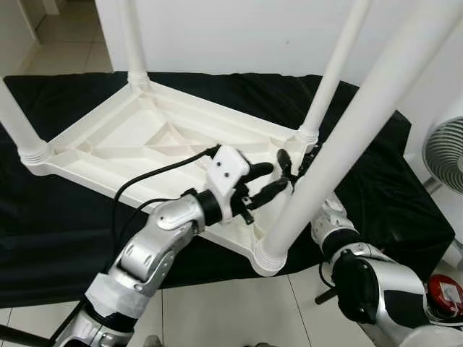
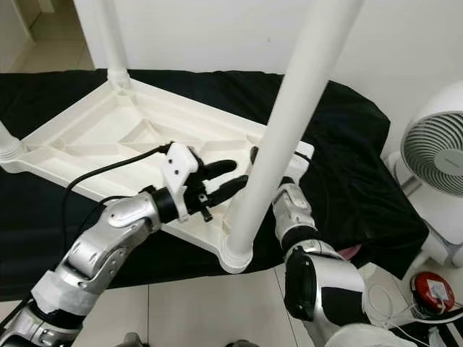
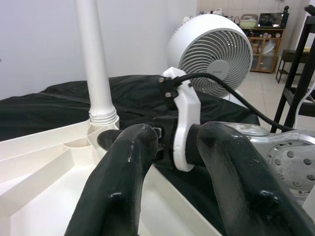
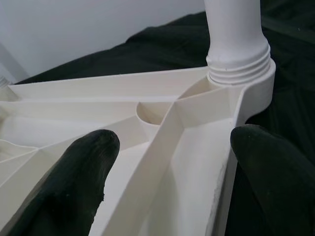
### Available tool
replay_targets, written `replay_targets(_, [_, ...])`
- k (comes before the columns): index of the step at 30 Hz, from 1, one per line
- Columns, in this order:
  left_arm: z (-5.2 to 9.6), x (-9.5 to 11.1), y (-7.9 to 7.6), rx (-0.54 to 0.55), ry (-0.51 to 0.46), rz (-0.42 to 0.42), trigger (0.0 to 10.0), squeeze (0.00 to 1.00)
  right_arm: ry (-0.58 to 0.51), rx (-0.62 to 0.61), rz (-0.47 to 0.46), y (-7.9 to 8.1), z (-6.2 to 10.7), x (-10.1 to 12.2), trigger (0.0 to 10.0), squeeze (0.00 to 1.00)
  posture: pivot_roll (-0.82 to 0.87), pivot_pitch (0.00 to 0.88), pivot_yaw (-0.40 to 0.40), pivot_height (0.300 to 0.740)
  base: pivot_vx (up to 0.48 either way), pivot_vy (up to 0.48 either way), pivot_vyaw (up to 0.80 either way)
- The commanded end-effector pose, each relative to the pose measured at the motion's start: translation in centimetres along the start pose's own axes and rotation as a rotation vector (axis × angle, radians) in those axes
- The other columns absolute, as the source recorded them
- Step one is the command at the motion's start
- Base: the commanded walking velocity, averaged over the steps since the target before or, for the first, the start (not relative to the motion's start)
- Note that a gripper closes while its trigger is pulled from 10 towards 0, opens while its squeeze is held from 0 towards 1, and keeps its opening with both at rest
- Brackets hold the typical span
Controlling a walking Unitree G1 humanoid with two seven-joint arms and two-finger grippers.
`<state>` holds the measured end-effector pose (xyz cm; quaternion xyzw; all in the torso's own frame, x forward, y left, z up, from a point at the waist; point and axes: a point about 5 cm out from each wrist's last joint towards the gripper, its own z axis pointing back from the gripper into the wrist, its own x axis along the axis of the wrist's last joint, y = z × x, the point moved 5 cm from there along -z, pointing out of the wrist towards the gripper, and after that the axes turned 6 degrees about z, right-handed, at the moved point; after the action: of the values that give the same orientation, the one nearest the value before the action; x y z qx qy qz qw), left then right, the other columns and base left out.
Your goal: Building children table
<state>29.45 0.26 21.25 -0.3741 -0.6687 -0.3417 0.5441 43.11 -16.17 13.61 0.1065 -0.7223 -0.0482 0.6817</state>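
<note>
A white plastic children's table (image 1: 137, 137) lies upside down on a black cloth, its legs pointing up. The nearest leg (image 1: 340, 144) rises from the front corner socket (image 1: 269, 254). My left gripper (image 1: 277, 177) hovers open over the underside ribs just left of that leg, holding nothing. My right gripper (image 1: 293, 165) is open at the rim by the right rear leg (image 4: 238, 64), one finger (image 4: 74, 187) over the table's underside and the other beyond its rim. Partly hidden behind the near leg, it also lies just beyond my left fingers (image 3: 123, 167).
The black cloth (image 1: 65, 224) covers a low platform ending at a tiled floor (image 1: 217, 311). A white fan (image 2: 434, 152) stands to the right, with a red round object (image 2: 432, 289) and cables on the floor below it. A white wall is behind.
</note>
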Motion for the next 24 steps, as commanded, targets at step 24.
replay_targets(24, [7.2, -4.5, -2.2, -0.221, 0.226, 0.004, 10.0, 0.0, -0.113, 0.442, 0.353, 0.7, 9.6, 1.5, 10.0, 0.0, -0.04, 0.0, -0.069, 0.74, 0.0, 0.0, 0.0])
